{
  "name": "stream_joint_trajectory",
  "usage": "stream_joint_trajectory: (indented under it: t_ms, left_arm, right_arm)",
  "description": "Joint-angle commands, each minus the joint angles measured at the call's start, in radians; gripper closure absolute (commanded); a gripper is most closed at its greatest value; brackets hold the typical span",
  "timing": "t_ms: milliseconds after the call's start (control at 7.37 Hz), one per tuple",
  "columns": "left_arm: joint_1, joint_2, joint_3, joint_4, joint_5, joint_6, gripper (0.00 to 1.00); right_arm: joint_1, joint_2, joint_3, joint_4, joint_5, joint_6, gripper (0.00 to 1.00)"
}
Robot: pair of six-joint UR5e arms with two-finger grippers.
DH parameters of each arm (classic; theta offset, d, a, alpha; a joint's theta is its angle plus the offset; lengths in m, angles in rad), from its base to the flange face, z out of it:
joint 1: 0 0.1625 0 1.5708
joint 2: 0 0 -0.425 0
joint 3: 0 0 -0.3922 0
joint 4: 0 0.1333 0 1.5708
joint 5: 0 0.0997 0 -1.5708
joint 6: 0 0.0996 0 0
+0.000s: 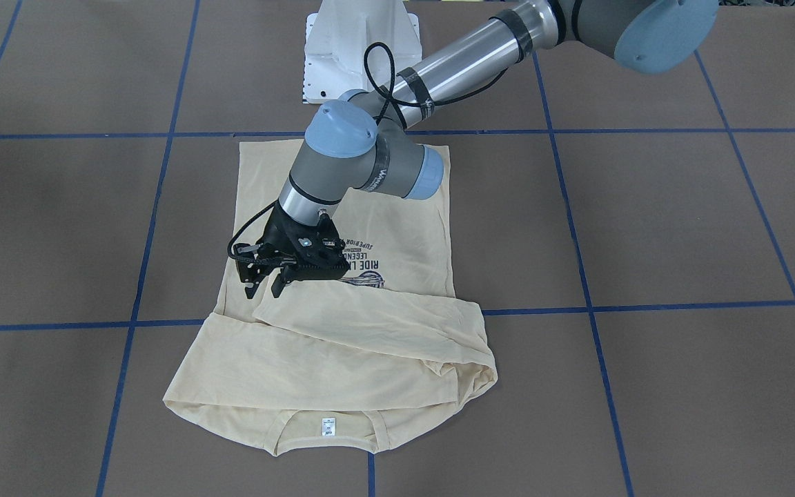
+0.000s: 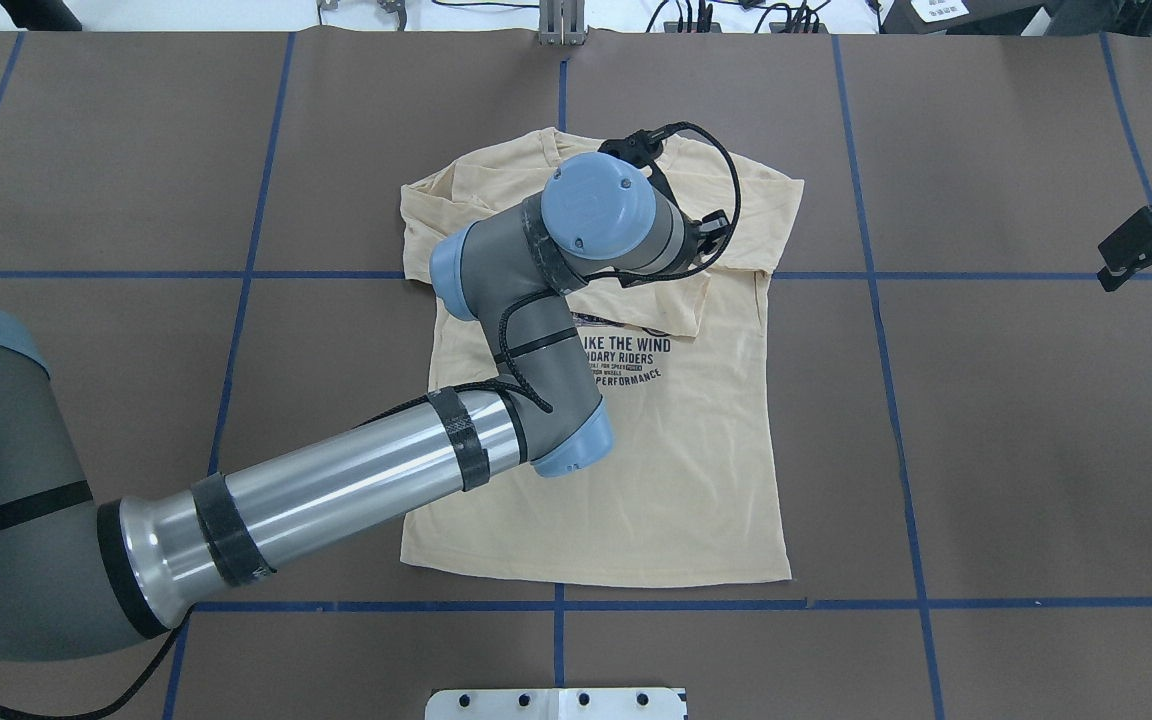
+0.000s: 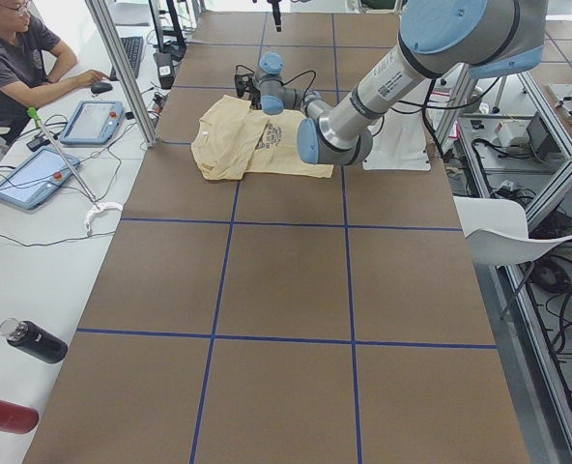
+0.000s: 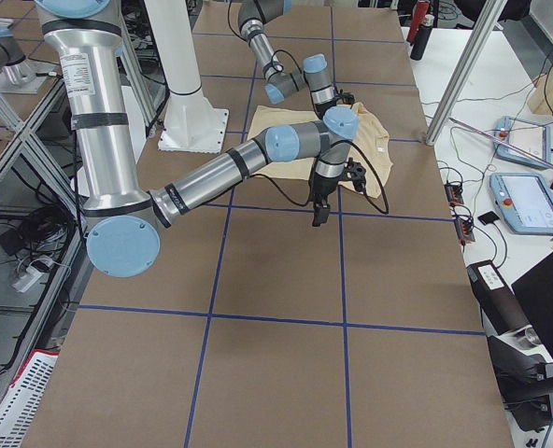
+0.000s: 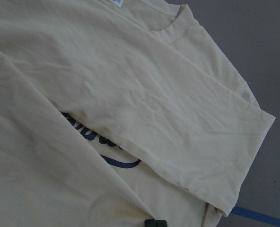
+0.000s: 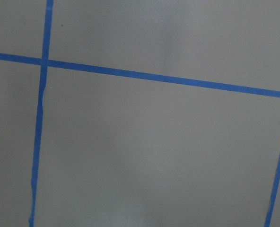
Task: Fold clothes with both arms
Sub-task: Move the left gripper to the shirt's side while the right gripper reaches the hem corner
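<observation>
Since its two fingers stand apart with nothing between them, we read the black two-finger left pincer (image 1: 263, 291) as empty. It hangs tilted, left of centre in the front-facing frame, close over the pale cream-yellow long-sleeved knit shirt (image 1: 342, 373); whether its tips touch the cloth we cannot tell. Just beside the tips, toward the lower right, lies the end of one long sleeve (image 1: 370, 321), laid flat across the chest and partly covering the navy motorcycle print (image 1: 363, 252). We judge it is laid there to narrow the garment before the body is doubled over. The left wrist camera shows the other sleeve running to a straight edge at the frame's right, with one dark fingertip (image 5: 154, 223) just showing at the bottom edge.

The shirt lies face up in the middle of the brown paper-covered table (image 1: 680, 221). Its hem is toward the white pedestal base (image 1: 359, 41) at the top of the frame, and its small white neck label (image 1: 328, 426) is at bottom centre. At lower right the shoulder cloth bunches where the sleeve turns back. The grey-and-silver left arm (image 1: 453, 62) reaches in from the upper right, over the shirt's body.

The black right pincer (image 2: 1116, 265) hangs well apart from the shirt, at the right edge of the overhead frame. Its wrist camera shows only brown surface crossed by blue tape lines (image 6: 168, 78), and we cannot tell whether its fingers are apart or together. We judge that it stands clear to leave the left arm room.
</observation>
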State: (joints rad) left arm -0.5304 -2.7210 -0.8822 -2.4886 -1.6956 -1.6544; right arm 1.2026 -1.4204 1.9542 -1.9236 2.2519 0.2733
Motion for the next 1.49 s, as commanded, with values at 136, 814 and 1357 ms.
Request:
stream_joint_trajectory:
  t_ms: [136, 814, 1357]
  left_arm:
    - [-0.028, 0.013, -0.030, 0.021, -0.039, 0.015, 0.01]
    - [-0.049, 0.376, -0.673, 0.462, -0.128, 0.174, 0.01]
    - [-0.066, 0.590, -1.010, 0.596, -0.128, 0.297, 0.01]
  right_arm:
    - [0.000, 0.027, 0.008, 0.000, 0.014, 0.014, 0.00]
    - [-0.165, 0.014, 0.066, 0.312, 0.138, 0.476, 0.00]
    - [-0.527, -0.118, 0.061, 0.786, -0.146, 0.957, 0.00]
